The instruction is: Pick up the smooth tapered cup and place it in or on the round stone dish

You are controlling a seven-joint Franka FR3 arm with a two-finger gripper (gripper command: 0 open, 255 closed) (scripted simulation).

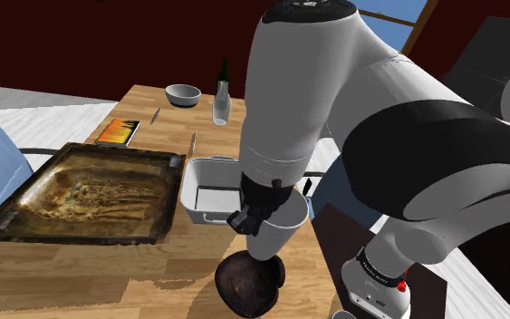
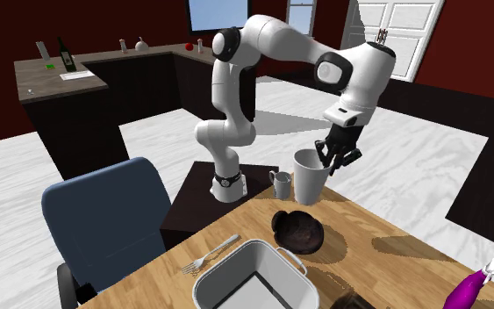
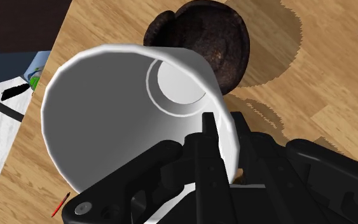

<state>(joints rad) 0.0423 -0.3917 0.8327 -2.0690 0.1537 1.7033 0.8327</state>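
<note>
**Over the table's near edge: cup in grip, beside the dish**

At the hand, the black gripper [image 3: 225,137] is closed on the rim wall of the white tapered cup [image 3: 95,121], with one finger inside the mouth and the other outside. The jaws stand only as far apart as the wall is thick. The cup hangs tilted from the fingers, its mouth turned towards the wrist camera.

Just beyond the cup's base lies the round dark-brown stone dish [image 3: 225,38] on the wooden tabletop [image 3: 311,76]. In the second exterior view the cup [image 2: 311,180] sits a little behind and above the dish [image 2: 299,230]; contact between them cannot be told.

Farther along in the shoulder view stands a white rectangular baking dish [image 1: 209,192], then a large tarnished oven tray [image 1: 90,192]. At the table's far end are a glass bottle [image 1: 222,95] and a pale bowl [image 1: 183,93].
</note>
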